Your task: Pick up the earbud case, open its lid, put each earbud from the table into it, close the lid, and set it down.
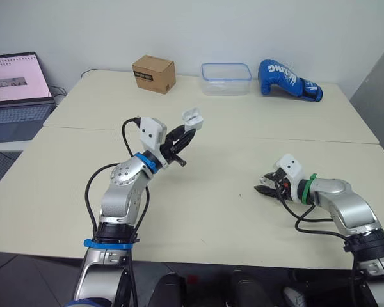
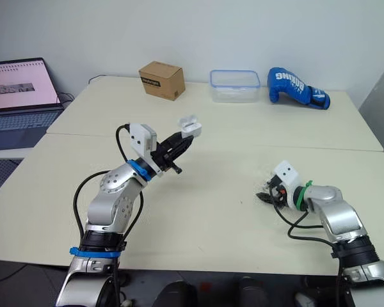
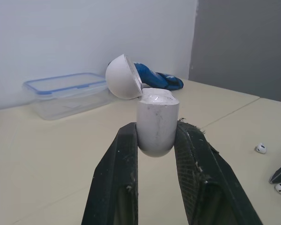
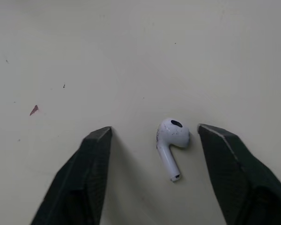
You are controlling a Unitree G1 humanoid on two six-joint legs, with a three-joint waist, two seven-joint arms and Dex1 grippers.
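To the left we see the left gripper [image 3: 157,133] raised above the table [image 1: 211,211], fingers pinching the earbud case [image 3: 157,117] — its lid [image 3: 122,77] swung open. To the right, the right gripper [image 4: 154,130] sits low over it, fingers spread around one earbud [image 4: 171,140].

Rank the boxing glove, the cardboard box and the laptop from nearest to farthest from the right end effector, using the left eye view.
From the right end effector:
1. boxing glove, at the back, on the right.
2. cardboard box, at the back, left of centre.
3. laptop, at the far left.
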